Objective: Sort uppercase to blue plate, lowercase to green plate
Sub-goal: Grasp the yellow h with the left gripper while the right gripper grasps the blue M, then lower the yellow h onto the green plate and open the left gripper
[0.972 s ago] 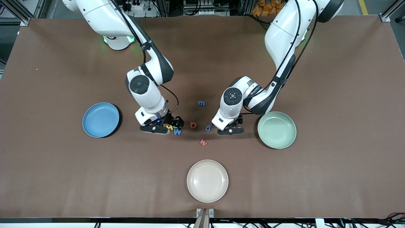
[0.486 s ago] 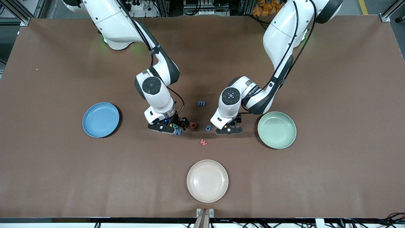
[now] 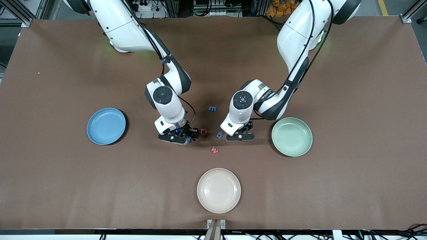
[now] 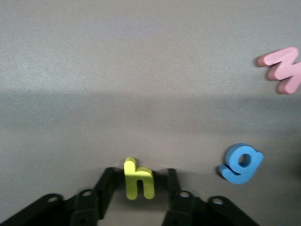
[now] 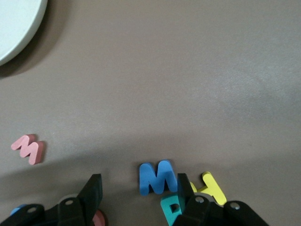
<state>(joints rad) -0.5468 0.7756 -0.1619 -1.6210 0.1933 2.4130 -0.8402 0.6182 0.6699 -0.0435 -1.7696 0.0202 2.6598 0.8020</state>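
The only writing that could be read was the foam letters themselves; small print on the left arm's forearm was too small to make out. In the left wrist view a yellow h (image 4: 138, 181) stood between the fingers (image 4: 107, 186) of the left gripper (image 4: 138, 178). The fingers were spread on either side of it, with a sliver of surface showing on each side, so it was not yet clamped. A blue g (image 4: 241, 163) lay just beside that gripper, and a red w (image 4: 283, 68) lay apart from the g, nearer the front camera.

In the right wrist view a blue M (image 5: 158, 177) sat between the released fingers (image 5: 93, 189) of the right gripper (image 5: 139, 182), close against one finger and well clear of the other. A teal R (image 5: 170, 209) and a yellow H (image 5: 210, 187) crowded beside that same finger. A red Q (image 3: 203, 132) lay between the two grippers, and a blue m (image 3: 212, 108) lay alone farther from the front camera.

Both arms reached from their bases to the middle of the surface (image 3: 350, 83), elbows raised and wrists turned so the grippers pointed straight down, low over the letters. The left gripper (image 3: 241, 135) was near the green plate (image 3: 292, 137), which sat toward the left arm's end. The right gripper (image 3: 188, 136) was well apart from the blue plate (image 3: 106, 126) at the right arm's end. A cream plate (image 3: 218, 190) lay nearest the front camera, and no plate held any letter
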